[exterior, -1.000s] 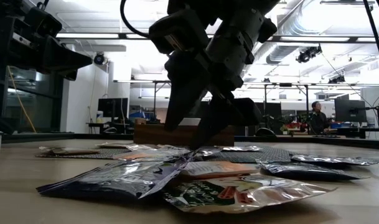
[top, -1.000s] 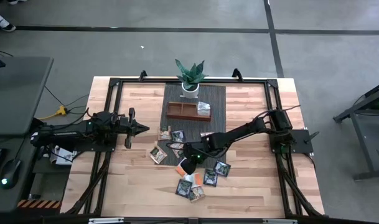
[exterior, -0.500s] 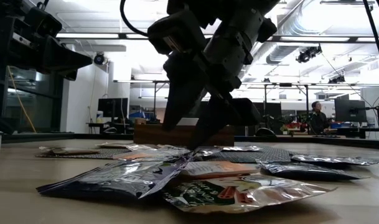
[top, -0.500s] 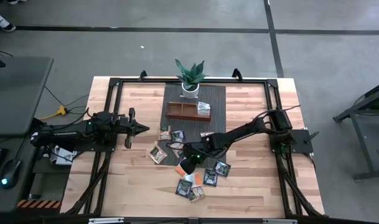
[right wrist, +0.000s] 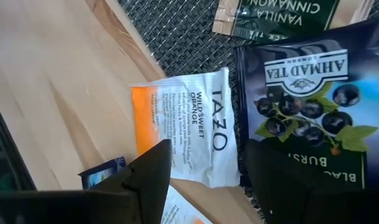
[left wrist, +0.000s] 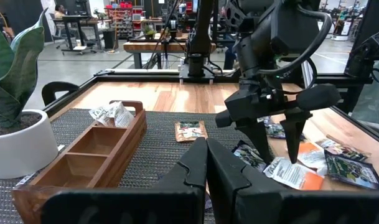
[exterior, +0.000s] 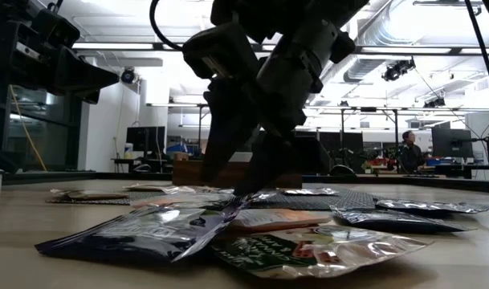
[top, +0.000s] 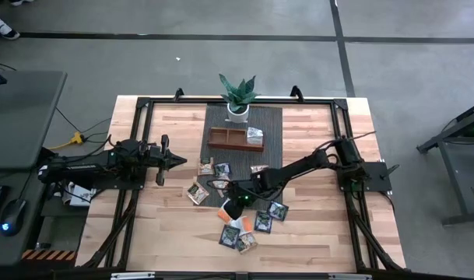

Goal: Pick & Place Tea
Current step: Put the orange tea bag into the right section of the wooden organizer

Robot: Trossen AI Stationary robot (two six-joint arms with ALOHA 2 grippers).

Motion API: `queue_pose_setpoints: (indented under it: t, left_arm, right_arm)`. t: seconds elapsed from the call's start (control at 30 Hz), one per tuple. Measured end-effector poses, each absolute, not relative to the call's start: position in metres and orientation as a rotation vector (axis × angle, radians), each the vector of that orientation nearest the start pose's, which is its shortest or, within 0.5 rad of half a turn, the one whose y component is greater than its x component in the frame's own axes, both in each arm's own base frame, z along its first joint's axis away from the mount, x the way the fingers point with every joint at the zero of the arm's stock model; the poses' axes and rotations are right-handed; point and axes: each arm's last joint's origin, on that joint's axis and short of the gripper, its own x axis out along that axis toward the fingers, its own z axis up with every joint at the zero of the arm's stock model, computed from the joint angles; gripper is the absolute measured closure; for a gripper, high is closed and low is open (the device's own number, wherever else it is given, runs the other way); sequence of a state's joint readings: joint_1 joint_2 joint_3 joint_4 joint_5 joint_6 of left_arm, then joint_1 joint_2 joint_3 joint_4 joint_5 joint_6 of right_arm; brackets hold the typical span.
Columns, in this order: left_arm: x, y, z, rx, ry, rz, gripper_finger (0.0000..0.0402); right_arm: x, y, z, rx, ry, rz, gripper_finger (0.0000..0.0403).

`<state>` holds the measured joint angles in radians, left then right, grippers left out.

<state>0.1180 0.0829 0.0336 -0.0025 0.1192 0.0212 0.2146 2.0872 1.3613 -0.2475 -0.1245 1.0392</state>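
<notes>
- Left pincer (top: pixel 179 161) parked closed and empty, well left of the sachets (top: pixel 244 222) scattered mid-surface.
- Right pincer (right wrist: pixel 205 168) hung spread open, holding nothing, straddling the orange-and-white sachet (right wrist: pixel 189 134) at the mat (top: pixel 272 136) edge. Best bet, probably: dropping straight down, pinching only that one, not the dark sachet (right wrist: pixel 304 109) just beside it.
- Couldn't tell if fingertips touched it; low view just silhouettes.
- Tray (top: pixel 235 140) further back already held one sachet, right end.

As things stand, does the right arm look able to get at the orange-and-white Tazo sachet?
Probably yes. The right pincer hangs open directly over the Tazo sachet, one finger on either side, with nothing lying on top of it. An Ahmad Tea sachet lies close beside it, so a finger might catch that edge.
</notes>
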Motion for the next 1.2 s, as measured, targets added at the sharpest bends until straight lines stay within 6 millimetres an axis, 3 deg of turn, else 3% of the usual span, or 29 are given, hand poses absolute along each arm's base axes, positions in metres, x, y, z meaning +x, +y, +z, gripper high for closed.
queue_pose_setpoints:
  t: [0.23,0.83,1.2]
  left_arm:
    - [0.1006,0.0085,0.1683,0.015,0.051,-0.002,0.0401]
    - [0.1006,0.0085,0.1683,0.015,0.051,-0.002,0.0401]
    - [0.1006,0.0085,0.1682,0.015,0.051,-0.002,0.0401]
  right_arm:
    - [0.4161,0.0939,0.1346,0.893,1.049,-0.239,0.0234]
    - [0.4157,0.0924,0.1330,0.879,1.056,-0.244,0.0392]
    - [0.4180,0.0935,0.1356,0.883,1.039,-0.200,0.0400]
